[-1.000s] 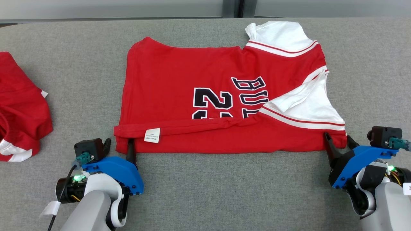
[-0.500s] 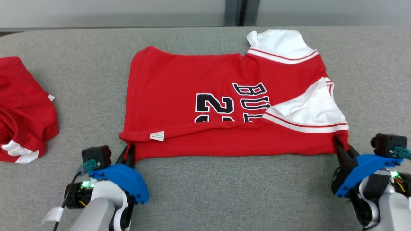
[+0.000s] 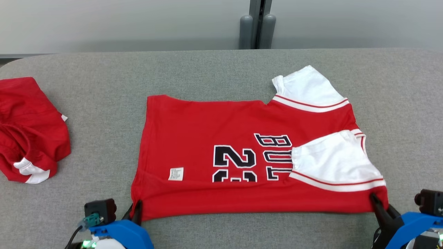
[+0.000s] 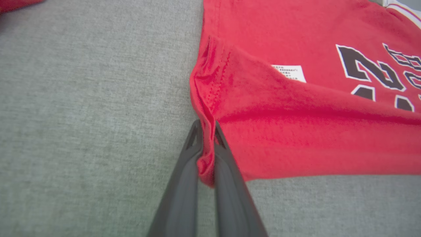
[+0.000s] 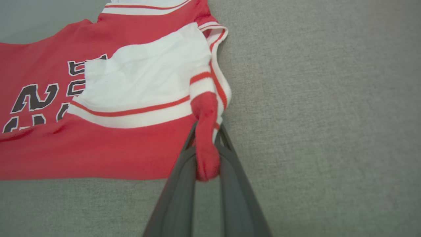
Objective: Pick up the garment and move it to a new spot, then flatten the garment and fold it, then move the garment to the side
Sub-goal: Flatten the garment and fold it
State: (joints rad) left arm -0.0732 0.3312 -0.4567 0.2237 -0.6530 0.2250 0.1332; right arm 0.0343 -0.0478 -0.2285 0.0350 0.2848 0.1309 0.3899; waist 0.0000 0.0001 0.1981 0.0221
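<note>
Corners tell the story at the near edge of the grey table [image 3: 104, 86]: the red garment [image 3: 214, 131] lies spread across the middle of it, collar end toward the robot's right and hem toward its left, and each gripper has one near corner. The left gripper [image 4: 207, 127] is pinched tight on the hem corner, with red cloth bunched between its two dark fingers. The right gripper [image 5: 209, 130] is clamped on the shoulder-end corner, a roll of red and white trim squeezed between its jaws. Holding both ends of the same edge makes sense — with the fabric taut between them, the near strip can be carried as one straight line rather than sagging in the middle. That strip looks slightly lifted, with a soft ridge running along it in the left wrist view, while the far part rests flat on the table. One white sleeve [image 3: 332, 162] is tucked inward over the black lettering [image 3: 252, 155], the far sleeve [image 3: 308, 88] sticks out at the back edge, and a small care label [image 3: 176, 173] shows near the hem, so I'd judge the folding is under way, not finished. A second red garment [image 3: 31, 128] lies in a loose heap at the table's left end, well apart — perhaps the side for finished pieces, though that is only my guess.
</note>
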